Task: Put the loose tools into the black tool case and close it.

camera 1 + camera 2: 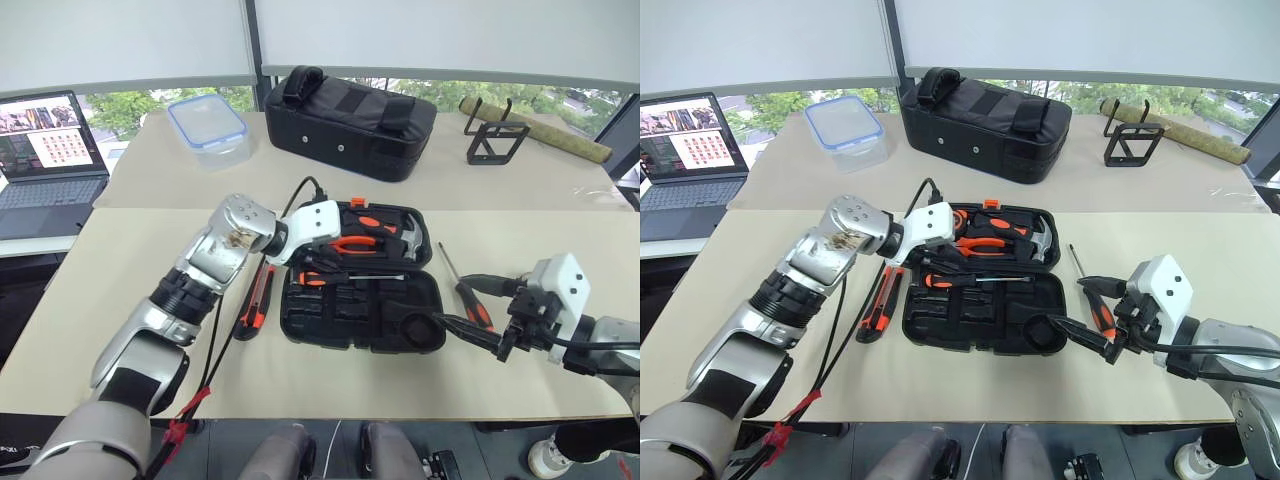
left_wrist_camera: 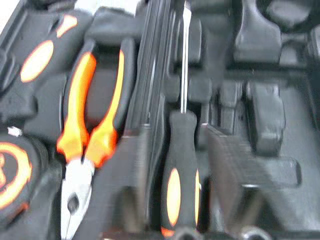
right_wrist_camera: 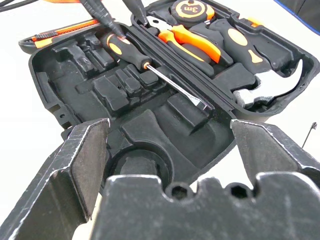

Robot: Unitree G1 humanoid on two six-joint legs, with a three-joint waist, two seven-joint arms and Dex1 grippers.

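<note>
The black tool case (image 1: 300,325) lies open in the middle of the table. My left gripper (image 1: 305,268) reaches over its left half, closing above the handle of a black-and-orange screwdriver (image 2: 181,165) that lies along the case's hinge line (image 3: 172,82). An orange-black utility knife (image 1: 255,300) rests on the table just left of the case. A second black-and-orange screwdriver (image 1: 470,298) lies right of the case. My right gripper (image 1: 452,302) hovers over it, open and holding nothing, facing the case (image 3: 167,135).
Orange-handled pliers (image 1: 355,243), a hammer (image 1: 405,240) and a tape measure (image 3: 192,9) sit in the case's far half. Behind stand a black fabric bag (image 1: 350,115), a clear lidded box (image 1: 207,125), a laptop (image 1: 45,150) and a black wire stand (image 1: 495,140).
</note>
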